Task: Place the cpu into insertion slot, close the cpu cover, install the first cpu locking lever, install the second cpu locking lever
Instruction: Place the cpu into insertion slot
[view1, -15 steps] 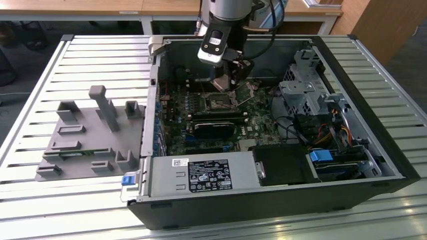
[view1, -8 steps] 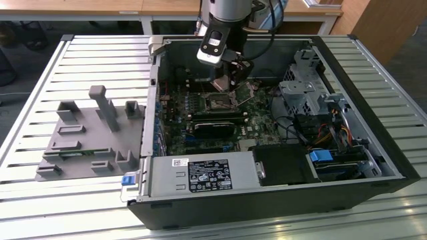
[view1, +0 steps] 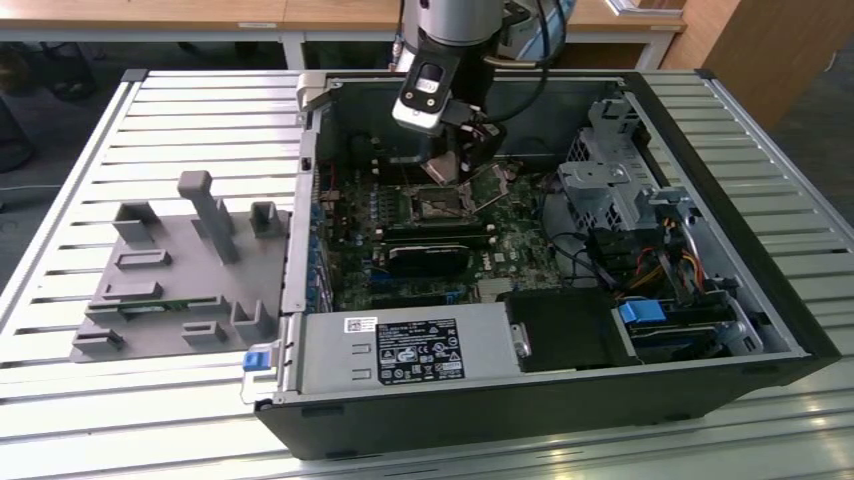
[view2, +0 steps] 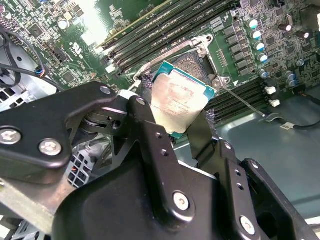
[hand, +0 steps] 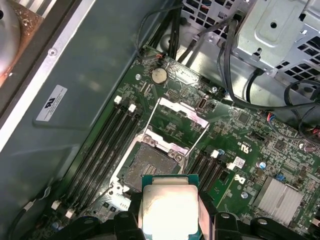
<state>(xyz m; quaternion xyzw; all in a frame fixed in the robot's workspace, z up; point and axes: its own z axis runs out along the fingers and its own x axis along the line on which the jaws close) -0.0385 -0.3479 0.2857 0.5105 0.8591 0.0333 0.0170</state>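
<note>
**Cpu (view2: 181, 97) in grasp, not yet seated**

End effector (view2: 173, 116) closed on the cpu, fingers (view2: 150, 135) pinching opposite edges, which leaves its underside free for seating. It hangs just above the insertion slot (hand: 149, 167), whose dark centre lies bare. Beyond the slot the cpu cover (hand: 182, 111) stands swung back, keeping entry clear.
</note>
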